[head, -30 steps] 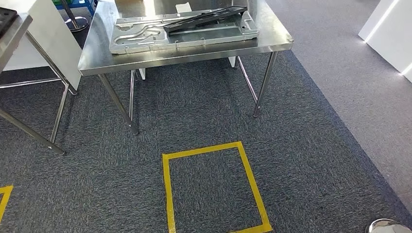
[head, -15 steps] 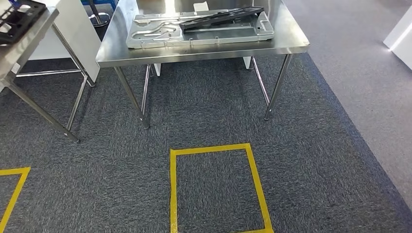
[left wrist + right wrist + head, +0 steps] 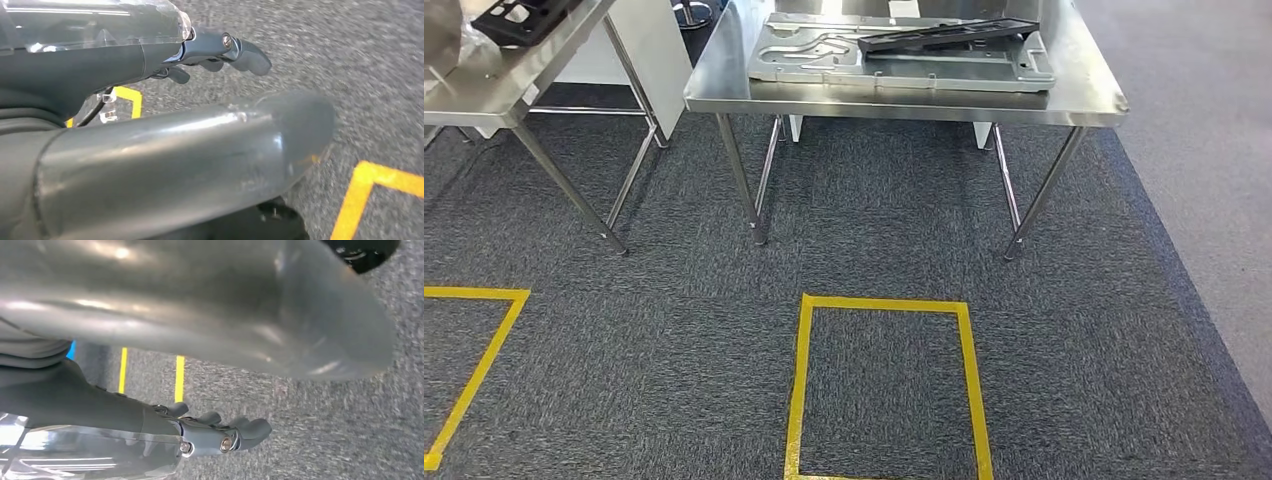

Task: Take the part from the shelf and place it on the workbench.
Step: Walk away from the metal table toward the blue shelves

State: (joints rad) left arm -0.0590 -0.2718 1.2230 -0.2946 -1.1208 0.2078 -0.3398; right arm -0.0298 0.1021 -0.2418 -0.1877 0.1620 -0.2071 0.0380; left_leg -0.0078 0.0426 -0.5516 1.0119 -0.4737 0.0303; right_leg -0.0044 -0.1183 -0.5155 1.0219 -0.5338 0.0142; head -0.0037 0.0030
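Currently no part held: left hand point(image 3: 220, 52) and right hand point(image 3: 220, 432) hang over carpet, fingers loosely spread. Black part point(image 3: 949, 35) lies on tray point(image 3: 904, 68), table point(image 3: 904, 100) upper centre. Risk: table legs clipped if approach misaligned with yellow square point(image 3: 889, 385).

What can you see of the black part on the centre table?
The black part is a long, flat, dark frame, plastic or painted metal by its look, with slot-like openings along it. It lies across the far right portion of a silvery metal tray, resting on it at a slight angle. The tray sits on the steel table. Nothing else touches the part.
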